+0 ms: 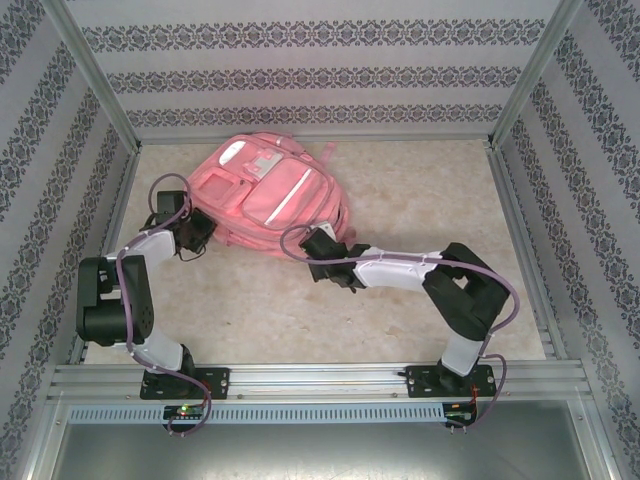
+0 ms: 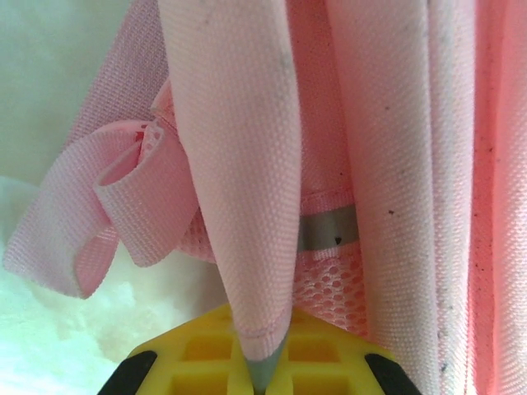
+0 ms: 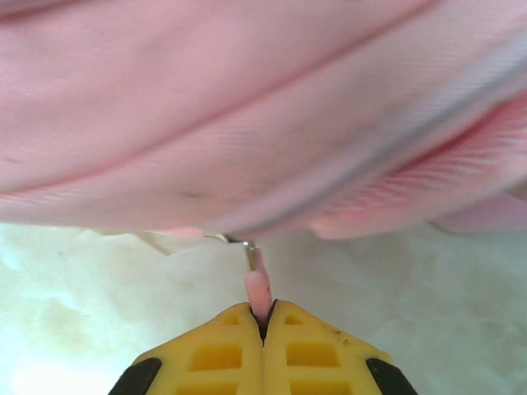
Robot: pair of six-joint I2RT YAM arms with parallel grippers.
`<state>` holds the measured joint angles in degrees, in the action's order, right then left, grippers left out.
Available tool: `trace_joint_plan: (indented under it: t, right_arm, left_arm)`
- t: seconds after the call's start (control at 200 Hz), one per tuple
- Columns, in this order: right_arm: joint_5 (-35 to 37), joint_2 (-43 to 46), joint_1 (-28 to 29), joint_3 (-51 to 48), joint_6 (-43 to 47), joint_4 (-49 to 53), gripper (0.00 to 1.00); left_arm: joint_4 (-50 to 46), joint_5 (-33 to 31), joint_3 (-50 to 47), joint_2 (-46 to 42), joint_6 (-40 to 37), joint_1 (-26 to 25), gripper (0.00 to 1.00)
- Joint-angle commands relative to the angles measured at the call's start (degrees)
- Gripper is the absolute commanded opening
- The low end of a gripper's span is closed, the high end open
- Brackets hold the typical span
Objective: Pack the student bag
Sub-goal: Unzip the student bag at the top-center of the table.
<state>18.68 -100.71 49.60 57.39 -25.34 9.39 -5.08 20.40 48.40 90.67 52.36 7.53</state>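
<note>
Left gripper (image 2: pixel 262 366) is pinched on a fabric fold (image 2: pixel 239 206) at the left edge of the bag (image 1: pixel 270 190), which lies just left of centre at the back of the table (image 1: pixel 430 200). Right gripper (image 3: pixel 265 317) clamps the zip pull (image 3: pixel 258 288). Probably unzipping: next, let go with the left and move it right along the bag while the right holds the pull.

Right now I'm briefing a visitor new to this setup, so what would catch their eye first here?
The big pink student bag lying at the back of the table dominates the top view. Both arms reach its near side: the left gripper is shut on a fold of its fabric, and the right gripper pinches a small pink zipper pull.
</note>
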Motion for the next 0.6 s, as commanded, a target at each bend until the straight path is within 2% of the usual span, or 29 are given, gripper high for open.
trace_joint_plan:
  t: [0.0,0.04,0.07,0.175,0.295,0.39,0.47,0.595]
  right_arm:
    - [3.2,2.2,-1.6,-1.4,-0.4,3.6,0.00]
    - [2.0,2.3,-1.5,-1.0,-0.3,3.5,0.00]
    - [1.3,2.3,-1.3,-0.6,-0.5,3.4,0.00]
    - [-0.9,2.0,-0.6,0.2,-1.4,2.3,0.00]
    - [-3.2,1.4,0.1,0.7,-2.5,1.3,0.00]
    - [-4.3,1.4,0.4,0.7,-2.5,0.6,0.00]
    - [-4.7,1.8,0.4,0.2,-2.2,0.0,0.00]
    - [-5.7,2.7,0.4,-0.7,-1.5,-0.8,0.00]
  left_arm:
    - [-2.5,-2.7,3.3,-0.3,-2.2,2.7,0.21]
    - [-2.9,-0.9,3.3,-0.7,-1.5,2.5,0.34]
    - [-3.4,0.1,3.2,-1.3,-0.8,2.2,0.37]
    - [-5.9,2.1,1.5,-5.5,1.3,-0.3,0.38]
    - [-7.9,0.9,-2.3,-13.3,5.4,-6.2,0.39]
    - [-8.1,-2.4,-5.7,-19.2,11.2,-12.7,0.42]
    - [-5.0,-6.1,-8.6,-22.6,17.1,-20.4,0.44]
    - [4.8,-10.6,-12.0,-22.5,25.2,-30.3,0.50]
